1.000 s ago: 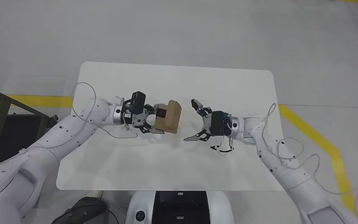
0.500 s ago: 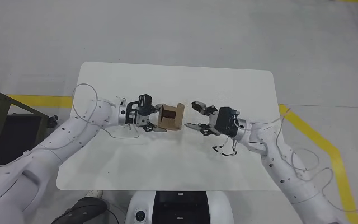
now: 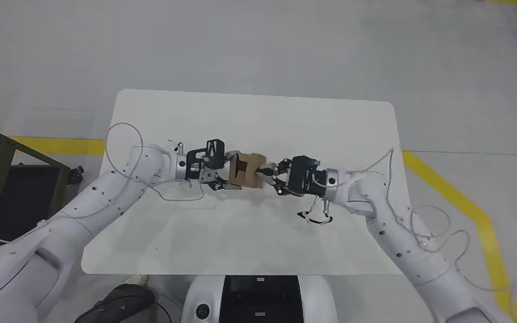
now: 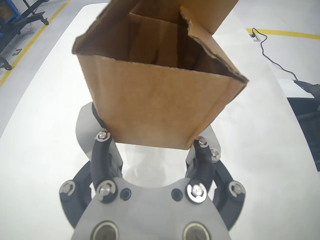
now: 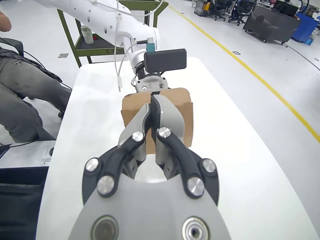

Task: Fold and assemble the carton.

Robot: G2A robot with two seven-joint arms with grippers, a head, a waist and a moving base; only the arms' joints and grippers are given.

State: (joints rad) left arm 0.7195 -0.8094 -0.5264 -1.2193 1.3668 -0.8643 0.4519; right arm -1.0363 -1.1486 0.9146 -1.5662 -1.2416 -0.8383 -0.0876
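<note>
Right, top view first: a brown corrugated carton (image 3: 246, 169) is mid-bench (image 3: 339, 121). It's a small boxy shape w/ its long axis running across from one arm to the other, open end facing up. The left claw (image 3: 223, 172) grips the closed end, one finger each side. The right claw (image 3: 268, 172) is narrow, tip at the right side and touching the card.

Left wrist view now: the carton (image 4: 155, 101) is plain matte cardbd w/ fluted edges showing and a ragged, torn rim on one side wall. Its mouth points up, w/ a flat flap standing up at the far side. The left claw (image 4: 150, 139) clamps the base, black fingers (image 4: 100, 148) w/ metal plates hugging opp. walls. Glossy white bench (image 4: 37, 106) lies beneath; can't tell whether the carton touches it.

Right wrist view: the right claw (image 5: 152, 108) has its pads pressed together, ribbed black rubber on silver plates. The tips sit over the near edge of the carton (image 5: 186, 118); can't tell if card is nipped btwn them. The carton lies lengthwise away from this camera, w/ the left claw (image 5: 151, 87) at its far end. Smooth white bench (image 5: 237, 163) all round.
</note>
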